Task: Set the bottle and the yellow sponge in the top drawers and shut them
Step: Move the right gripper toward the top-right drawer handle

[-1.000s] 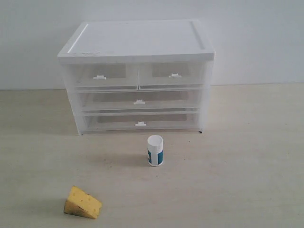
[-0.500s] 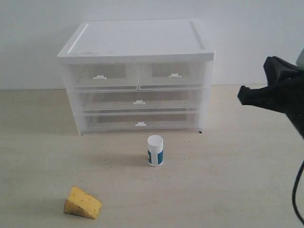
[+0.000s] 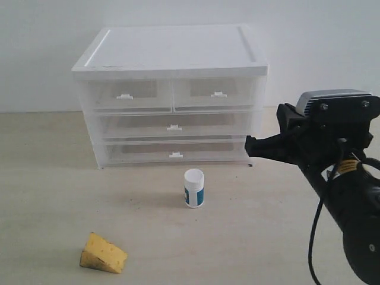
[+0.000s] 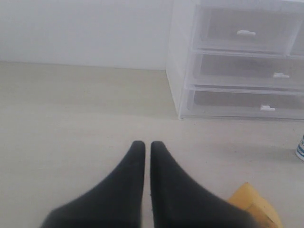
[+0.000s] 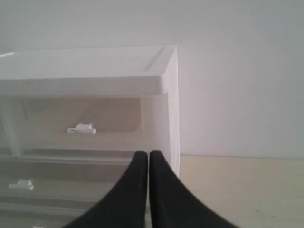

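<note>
The right tool is closed, its two black fingers pressed together with nothing between them. It hangs above the table just off the right front corner of the drawer unit, with its tip pointing toward that corner. Whether the tip touches the unit cannot be told. In the right wrist view the joined tips sit in front of the unit's corner post.

The left tool is closed as well and empty. It shows only in the left wrist view, held over bare table. The yellow sponge lies near it on the table, at the near left of the exterior view, well apart from the unit and resting on a flat side.

The bottle stands upright on the table, cap up, in front of the unit's middle. It is apart from the sponge and from the right tool.

The left top drawer and the right top drawer sit side by side under the unit's white lid, and both are shut. The two full-width drawers below them are shut too.
</note>
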You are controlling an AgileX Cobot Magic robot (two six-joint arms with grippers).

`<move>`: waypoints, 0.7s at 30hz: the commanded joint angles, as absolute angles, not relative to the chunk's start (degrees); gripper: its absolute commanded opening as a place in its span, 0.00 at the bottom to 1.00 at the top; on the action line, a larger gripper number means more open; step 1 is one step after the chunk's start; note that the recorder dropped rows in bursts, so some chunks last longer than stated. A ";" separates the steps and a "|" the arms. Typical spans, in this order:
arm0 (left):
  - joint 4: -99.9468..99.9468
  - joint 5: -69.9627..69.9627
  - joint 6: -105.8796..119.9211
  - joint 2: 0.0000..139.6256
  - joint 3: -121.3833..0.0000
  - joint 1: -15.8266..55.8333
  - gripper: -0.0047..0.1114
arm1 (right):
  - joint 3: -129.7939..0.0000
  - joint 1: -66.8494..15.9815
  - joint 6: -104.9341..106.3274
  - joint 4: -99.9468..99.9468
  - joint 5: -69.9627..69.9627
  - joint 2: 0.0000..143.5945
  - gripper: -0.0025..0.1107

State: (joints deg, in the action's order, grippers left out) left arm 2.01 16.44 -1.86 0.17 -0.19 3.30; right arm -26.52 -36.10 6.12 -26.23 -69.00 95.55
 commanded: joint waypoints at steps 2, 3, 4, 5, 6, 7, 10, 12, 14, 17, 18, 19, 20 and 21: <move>1.95 16.34 -1.52 0.00 0.00 2.99 0.08 | -28.05 -36.52 3.35 -26.68 -69.96 97.77 0.02; 1.95 16.34 -1.52 0.00 0.00 2.99 0.08 | -28.13 -36.52 3.25 -26.55 -69.96 98.24 0.02; 1.95 16.34 -1.52 0.00 0.00 2.99 0.08 | -28.43 -36.52 2.97 -26.29 -69.96 98.76 0.02; 1.95 16.34 -1.52 0.00 0.00 2.99 0.08 | -28.75 -36.52 2.85 -26.29 -69.96 99.36 0.02; 1.95 16.34 -1.52 0.00 0.00 2.99 0.08 | -29.00 -36.52 2.31 -25.83 -69.96 100.02 0.02; 1.95 16.34 -1.52 0.00 0.00 2.99 0.08 | -29.47 -36.52 1.78 -25.59 -69.96 100.73 0.02; 1.95 16.34 -1.52 0.00 0.00 2.99 0.08 | -30.82 -36.61 0.00 -25.61 -69.96 102.68 0.02; 1.95 16.34 -1.52 0.00 0.00 2.99 0.08 | -31.74 -36.61 -0.87 -24.83 -69.96 103.65 0.02; 1.95 16.34 -1.52 0.00 0.00 2.99 0.08 | -32.26 -36.61 -2.68 -23.57 -69.96 104.61 0.02; 1.95 16.34 -1.52 0.00 0.00 2.99 0.08 | -33.69 -37.40 -2.22 -21.69 -69.96 105.84 0.02; 1.95 16.34 -1.52 0.00 0.00 2.99 0.08 | -34.07 -37.90 -1.66 -21.82 -69.96 105.97 0.02; 1.95 16.34 -1.52 0.00 0.00 2.99 0.08 | -34.52 -38.39 -1.27 -21.91 -69.96 106.23 0.02; 1.95 16.34 -1.52 0.00 0.00 2.99 0.08 | -34.99 -38.83 -0.60 -22.04 -69.96 106.50 0.02; 1.95 16.34 -1.52 0.00 0.00 2.99 0.08 | -35.68 -39.39 0.39 -22.34 -69.96 106.78 0.02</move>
State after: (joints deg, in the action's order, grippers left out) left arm 2.01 16.44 -1.86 0.17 -0.19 3.30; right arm -34.28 -38.06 -1.53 -22.57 -69.39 106.11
